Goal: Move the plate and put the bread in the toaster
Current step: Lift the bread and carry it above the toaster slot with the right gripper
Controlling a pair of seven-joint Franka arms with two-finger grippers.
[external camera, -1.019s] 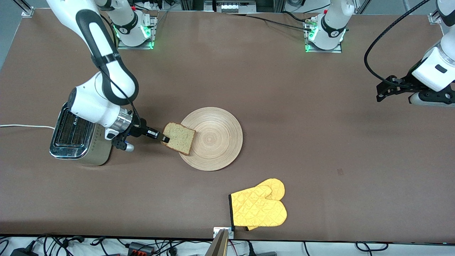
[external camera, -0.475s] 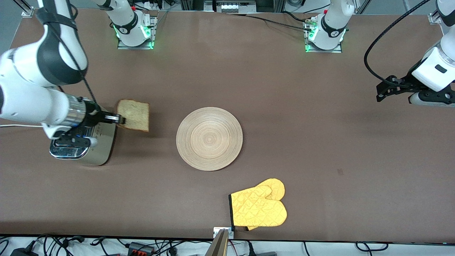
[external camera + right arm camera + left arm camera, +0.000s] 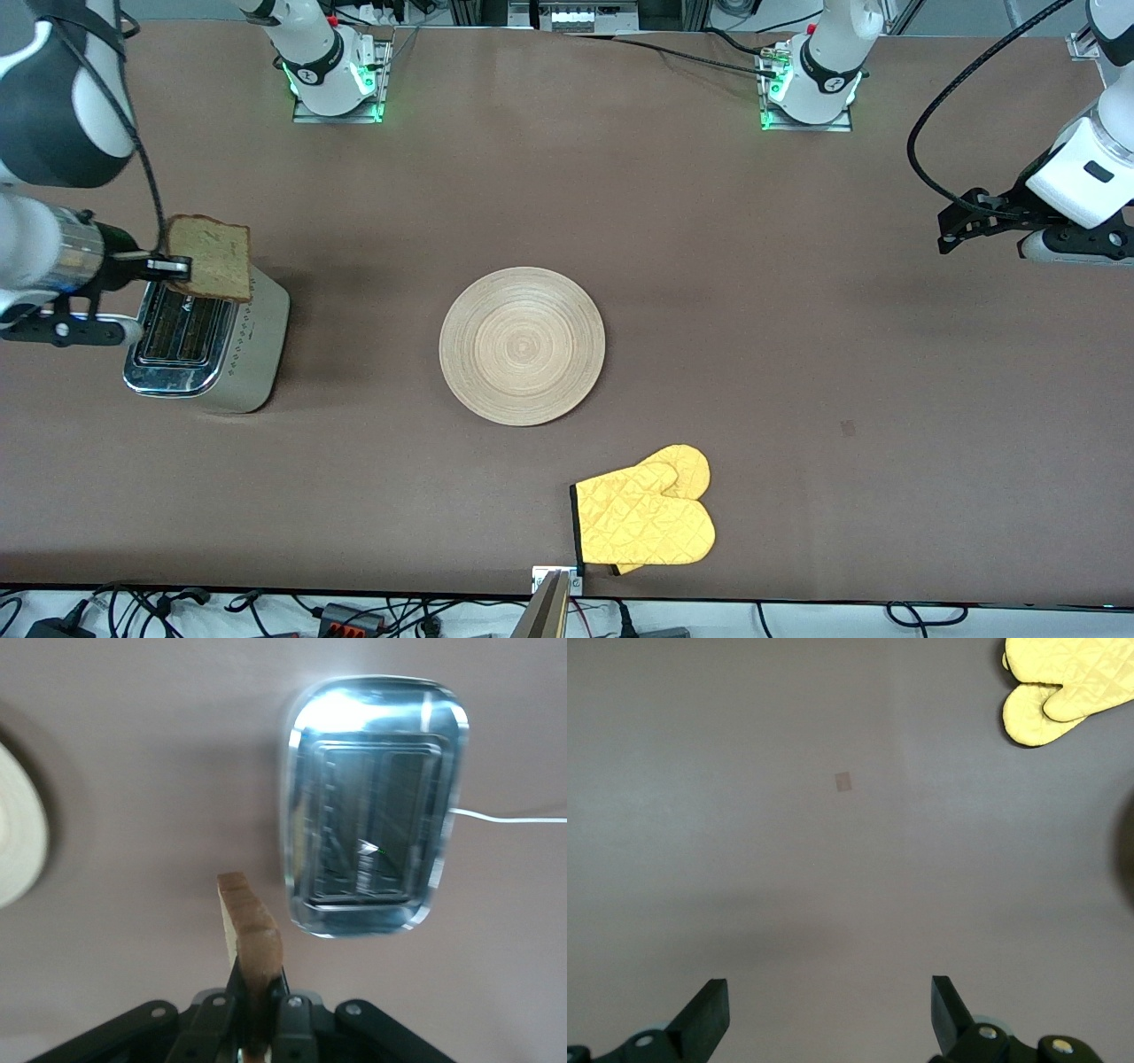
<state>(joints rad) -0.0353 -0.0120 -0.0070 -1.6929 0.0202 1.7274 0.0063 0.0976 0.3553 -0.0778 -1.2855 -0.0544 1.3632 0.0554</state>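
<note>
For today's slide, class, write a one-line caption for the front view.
Right pincer holds the bread over the toaster; the plate lies bare mid-table; left pincer waits open.

A yellow quilted oven mitt [image 3: 644, 518] lies flat on the brown table [image 3: 797, 354], close to the table edge nearest the front camera, its black-trimmed cuff pointing toward the right arm's end. In the left wrist view the mitt [image 3: 1067, 687] shows again, with a small pale rectangular mark [image 3: 843, 781] on the tabletop well apart from it.
</note>
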